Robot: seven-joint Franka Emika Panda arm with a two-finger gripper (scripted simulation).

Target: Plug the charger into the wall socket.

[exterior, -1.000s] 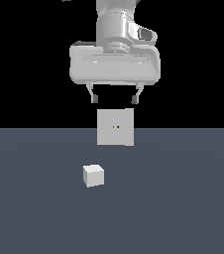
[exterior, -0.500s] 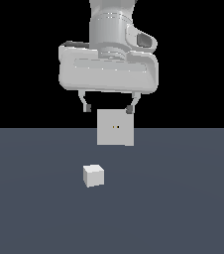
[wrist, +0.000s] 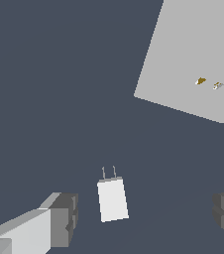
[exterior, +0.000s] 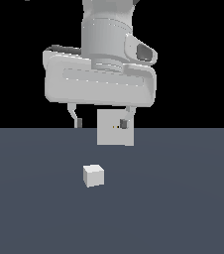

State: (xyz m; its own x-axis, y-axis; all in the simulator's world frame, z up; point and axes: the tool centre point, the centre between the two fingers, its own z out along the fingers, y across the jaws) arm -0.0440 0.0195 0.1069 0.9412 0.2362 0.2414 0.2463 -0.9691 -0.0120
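- Gripper (exterior: pixel 100 121) hanging above floor, fingers spread wide, nothing between them.
- One fingertip (exterior: pixel 77 122) at ext. view's left of wall socket (exterior: pixel 115 134); other overlaps socket's upper part in ext. view.
- Charger (exterior: pixel 93 175) resting on dark floor (exterior: pixel 183 198), nearer camera than socket, slightly toward ext. view's left, apart from it.
- Wrist view: charger (wrist: pixel 112 199) lying between the two pads (wrist: pixel 64 220), touching neither; two thin prongs pointing toward socket side.
- Socket (wrist: pixel 193 59) upright, flat white panel w/ two tiny holes at centre; well apart from charger.
- Nothing plugged in yet.
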